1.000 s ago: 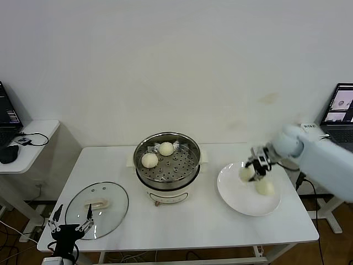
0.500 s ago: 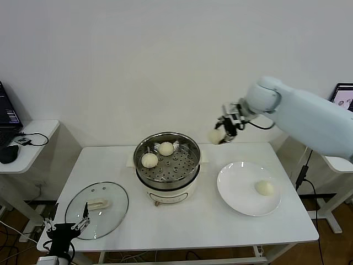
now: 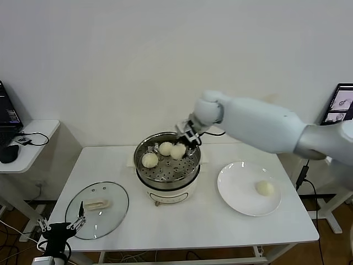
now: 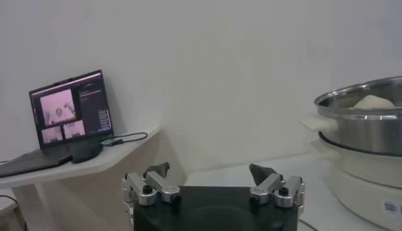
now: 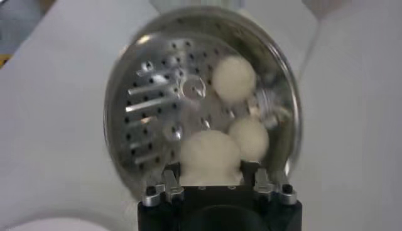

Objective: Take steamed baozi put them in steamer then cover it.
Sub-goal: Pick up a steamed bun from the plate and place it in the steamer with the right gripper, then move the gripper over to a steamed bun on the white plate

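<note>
I have the right tool (image 3: 185,144) out over the steamer (image 3: 167,157), clamped on one baozi (image 3: 177,151) that hangs just above the perforated floor near the back rim on the robot's right side; in the right wrist view that bun (image 5: 209,158) fills the gap between the two fingers (image 5: 164,184), so I read the grip as closed on it. Two more baozi already lie in the basket: one near the back (image 3: 165,148), just beside the held one, and one toward the robot's left side (image 3: 149,159). From the wrist camera I see them as two pale rounds (image 5: 233,78) and (image 5: 249,138) on the shiny steel floor. The fourth baozi (image 3: 265,188) sits alone on the white plate (image 3: 237,193), to the right of the steamer on the worktop (image 3: 193,221). The cover (image 3: 97,210) lies flat on the worktop, front-left of the steamer and well apart from it, its cream handle up. My left tool (image 3: 59,227) is parked in the air at the front-left edge beside the cover, fingers spread and holding nothing; its wrist view shows the same wide gap (image 4: 213,181), with the steamer's side (image 4: 370,125) off beyond it and a laptop (image 4: 69,116) on a side desk
</note>
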### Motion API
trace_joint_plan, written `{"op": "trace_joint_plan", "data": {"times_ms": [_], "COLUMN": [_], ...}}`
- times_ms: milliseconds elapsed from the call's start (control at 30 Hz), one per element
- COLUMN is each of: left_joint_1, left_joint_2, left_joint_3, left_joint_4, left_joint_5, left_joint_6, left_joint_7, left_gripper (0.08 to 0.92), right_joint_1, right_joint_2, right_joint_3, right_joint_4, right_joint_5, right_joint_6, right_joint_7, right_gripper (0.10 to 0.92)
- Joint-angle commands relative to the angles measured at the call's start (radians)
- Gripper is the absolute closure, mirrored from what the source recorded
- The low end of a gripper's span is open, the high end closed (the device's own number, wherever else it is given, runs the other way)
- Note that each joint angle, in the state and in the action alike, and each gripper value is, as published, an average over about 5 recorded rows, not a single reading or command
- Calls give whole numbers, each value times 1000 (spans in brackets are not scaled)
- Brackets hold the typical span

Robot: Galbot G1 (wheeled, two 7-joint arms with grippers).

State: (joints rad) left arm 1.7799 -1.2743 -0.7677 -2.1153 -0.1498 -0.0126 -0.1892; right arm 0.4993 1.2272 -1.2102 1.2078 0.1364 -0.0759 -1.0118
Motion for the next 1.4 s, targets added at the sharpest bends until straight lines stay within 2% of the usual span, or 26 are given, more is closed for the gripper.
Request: {"op": "trace_joint_plan", "data": {"times_ms": [33, 267, 700, 800, 967, 1067, 1233, 1400], "left_joint_1": [1, 4, -1, -2, -4, -5, -3, -9], "left_joint_2": [-3, -6, -8, -8, -7, -5, 10, 24], "left_joint_3": [-2, -1, 4, 4, 6, 5, 1, 0], "left_joint_4": [-1, -3, 6, 7, 9, 11, 17, 21], "left_joint_5": [-1, -1, 0, 0, 0, -1, -2, -3], "left_joint_6": [-2, -6, -12, -12, -12, -12, -12, -10], "left_joint_7": [-1, -4, -7, -7, -6, -6, -6, -3], "left_gripper": [177, 177, 177, 177, 177, 177, 177, 177], "right_joint_1": [-15, -28, -44, -42, -11, 19, 57, 75], "right_joint_2": [118, 148, 137, 134, 111, 77, -40, -221], "right_joint_3": [-53, -62, -69, -65, -49, -32, 12, 54], "right_joint_4": [-35, -64, -45, -44, -34, -17, 64, 162], "right_joint_5": [-89, -163, -157, -150, -132, -94, -4, 41], "right_joint_6": [170, 235, 247, 250, 249, 238, 173, 3], "right_joint_7": [7, -4, -7, -2, -9, -14, -12, 0], "right_gripper": [414, 407, 396, 364, 239, 208, 203, 203]}}
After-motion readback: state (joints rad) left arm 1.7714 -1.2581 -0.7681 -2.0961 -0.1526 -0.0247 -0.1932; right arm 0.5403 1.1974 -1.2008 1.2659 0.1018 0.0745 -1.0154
